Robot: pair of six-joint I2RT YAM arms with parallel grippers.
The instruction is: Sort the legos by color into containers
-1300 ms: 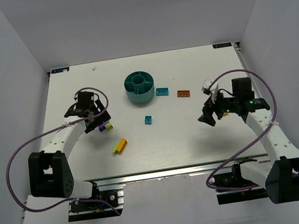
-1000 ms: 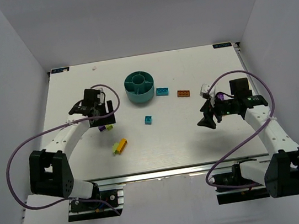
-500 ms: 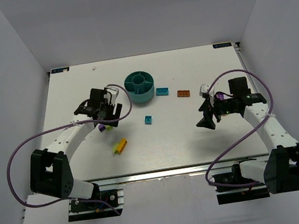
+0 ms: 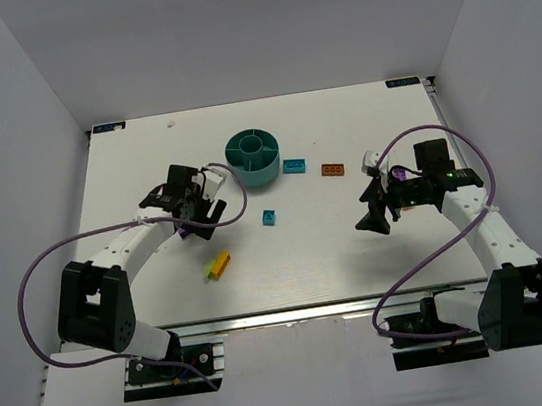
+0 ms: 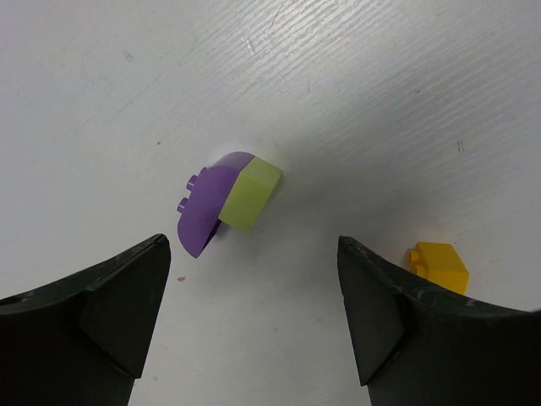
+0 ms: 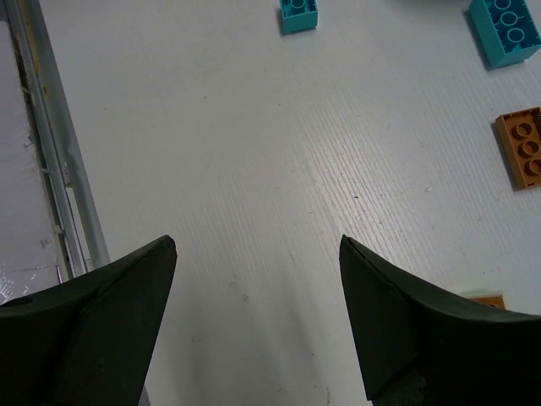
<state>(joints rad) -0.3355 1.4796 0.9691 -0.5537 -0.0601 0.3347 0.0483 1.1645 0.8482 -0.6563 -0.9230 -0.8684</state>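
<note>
Fingers status: left fingers (image 4: 203, 219) are wide open and empty, hovering low over the purple brick (image 5: 205, 205) and lime brick (image 5: 252, 194). Those two touch each other on the tabletop (image 4: 311, 268), near-left of the teal bowl (image 4: 247, 174).

Key relation from my left wrist view:
- The pair sits in the gap between my two tips, just ahead of them and a bit closer to the left tip.
- Its long axis runs more along my fingers than across the gap, skewed, with the purple side toward my left tip and the lime side toward my right.
- Purple lies on its side, studs pointing away from lime. I can't tell if the two are clipped together or just butted.
- My read: closing as-is squeezes the pair across its short side, purple against lime. It fits, but the skew could twist it.
- The yellow brick (image 5: 439, 266) lies just outside my right tip, farther from the bowl than the pair, and I might nudge it.

The right fingers (image 4: 374, 217) are also wide and empty, well right of the bowl over bare tabletop. A teal brick (image 4: 294, 165) sits just right of the bowl, with an orange brick (image 4: 333, 169) beyond it. My left arm is clearly nearer the pair.

No readable writing, brand or label anywhere, and the stud tops are too small to read.
</note>
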